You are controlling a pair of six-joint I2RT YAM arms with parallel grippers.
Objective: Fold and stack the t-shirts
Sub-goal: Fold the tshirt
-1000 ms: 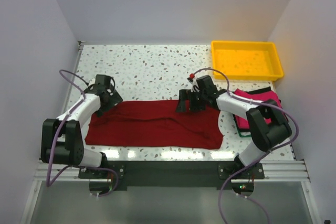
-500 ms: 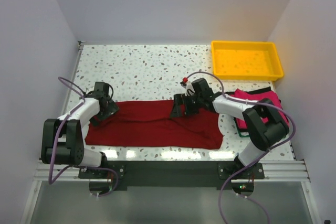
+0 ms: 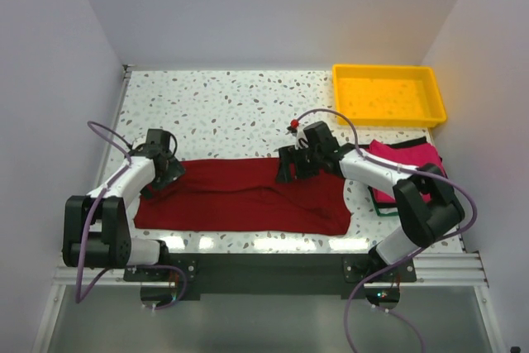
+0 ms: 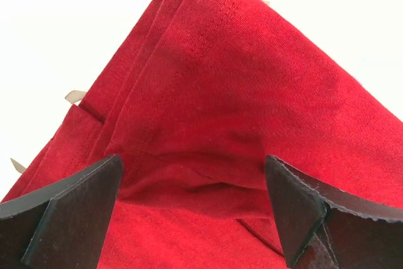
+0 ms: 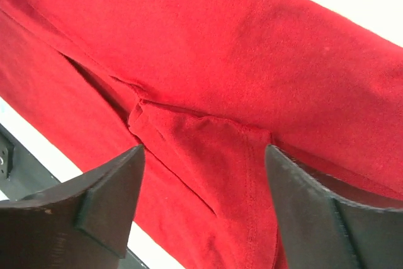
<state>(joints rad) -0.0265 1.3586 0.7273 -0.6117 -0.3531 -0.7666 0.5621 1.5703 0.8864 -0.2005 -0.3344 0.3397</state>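
A dark red t-shirt (image 3: pixel 248 196) lies folded into a long band across the near part of the table. My left gripper (image 3: pixel 165 173) is down on its far left corner, open. In the left wrist view, the left gripper (image 4: pixel 192 209) straddles a raised fold of the red t-shirt (image 4: pixel 252 92). My right gripper (image 3: pixel 289 167) is on the far edge near the middle, open. The right wrist view shows the right gripper (image 5: pixel 204 193) either side of a hemmed flap of the red t-shirt (image 5: pixel 252 48). A pink t-shirt (image 3: pixel 405 159) lies at the right on dark ones (image 3: pixel 382 204).
A yellow tray (image 3: pixel 387 121) stands at the far right corner. White walls close in the table on three sides. The metal rail (image 3: pixel 264 266) with the arm bases runs along the near edge.
Both grippers have come down onto the red shirt's far edge. The left one moved nearer; the right one shifted a little.
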